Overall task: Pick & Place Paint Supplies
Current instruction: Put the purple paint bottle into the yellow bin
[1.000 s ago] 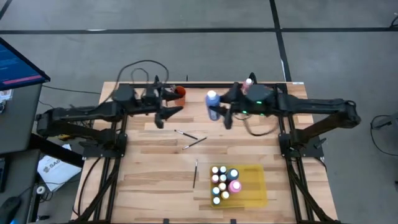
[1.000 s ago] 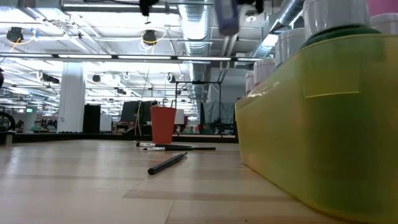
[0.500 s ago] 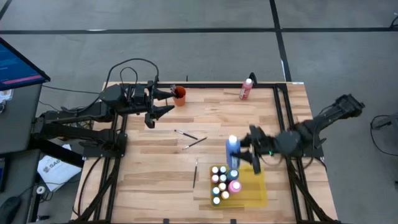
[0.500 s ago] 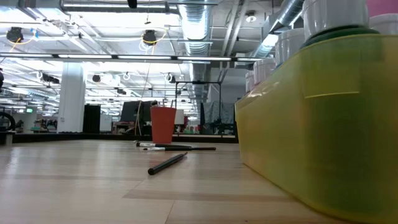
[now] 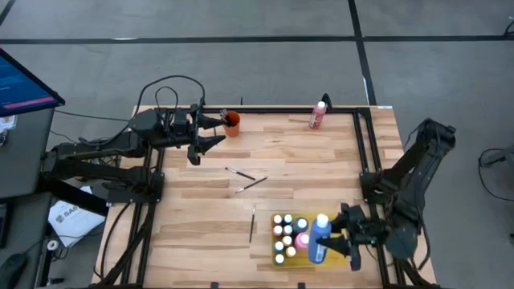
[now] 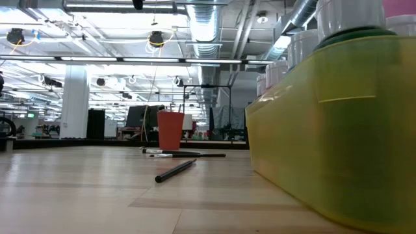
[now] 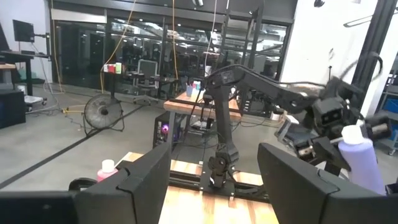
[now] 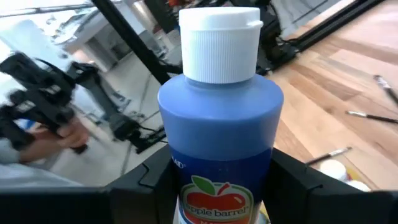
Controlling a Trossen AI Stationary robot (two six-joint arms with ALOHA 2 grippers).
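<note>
The right gripper is high above the near right part of the wooden table, pinching a big blue paint bottle with a white ribbed cap between its dark fingers. From above, the bottle sits over the flat yellow rectangular tray, just beside the cluster of small white-capped paint bottles already packed along the tray's left side (there's a pink one right next to the blue). The blue bottle is held well above the tray floor.

The left gripper is parked at the far left of the table, next to the small orange cup, with its fingers spread and nothing between them.

Three thin dark paintbrushes lie loose on the wood: two crossing near the middle of the table and one lying alone just left of the tray. A lone pink bottle with a white cap is standing upright at the far edge, well apart from everything else. From table height, the tray wall fills the right side, with the cup and brushes farther back.
</note>
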